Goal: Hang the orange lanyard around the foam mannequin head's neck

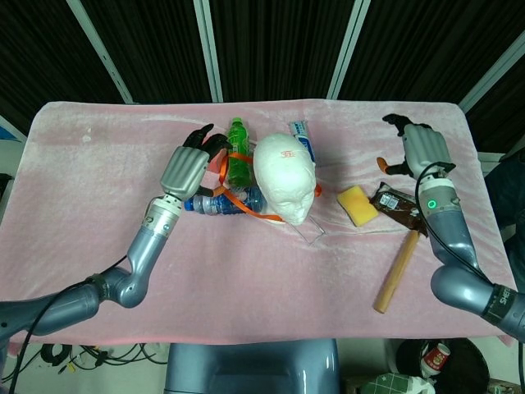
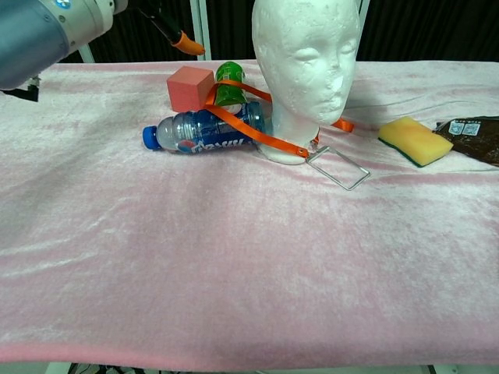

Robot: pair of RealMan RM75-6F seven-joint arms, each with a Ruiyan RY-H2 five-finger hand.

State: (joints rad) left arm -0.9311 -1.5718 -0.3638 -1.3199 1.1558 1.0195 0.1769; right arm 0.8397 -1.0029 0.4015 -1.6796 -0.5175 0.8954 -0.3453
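Note:
The white foam mannequin head [image 1: 285, 185] [image 2: 304, 70] stands upright at mid-table. The orange lanyard [image 1: 234, 195] [image 2: 248, 130] loops round the base of its neck, runs over a lying blue bottle [image 2: 204, 132] and catches on a green bottle [image 1: 237, 156] [image 2: 228, 81]. Its clear badge holder [image 2: 337, 167] lies on the cloth in front of the neck. My left hand [image 1: 190, 160] hovers left of the green bottle, fingers apart, holding nothing. My right hand [image 1: 420, 148] is far right of the head, also holding nothing.
A red cube [image 2: 191, 86] sits beside the green bottle. Right of the head lie a yellow sponge [image 1: 356, 204] [image 2: 414, 140], a brown packet [image 1: 402, 205] and a wooden hammer [image 1: 398, 271]. A toothpaste tube [image 1: 301, 135] lies behind the head. Pink cloth [image 2: 234, 265] covers the table.

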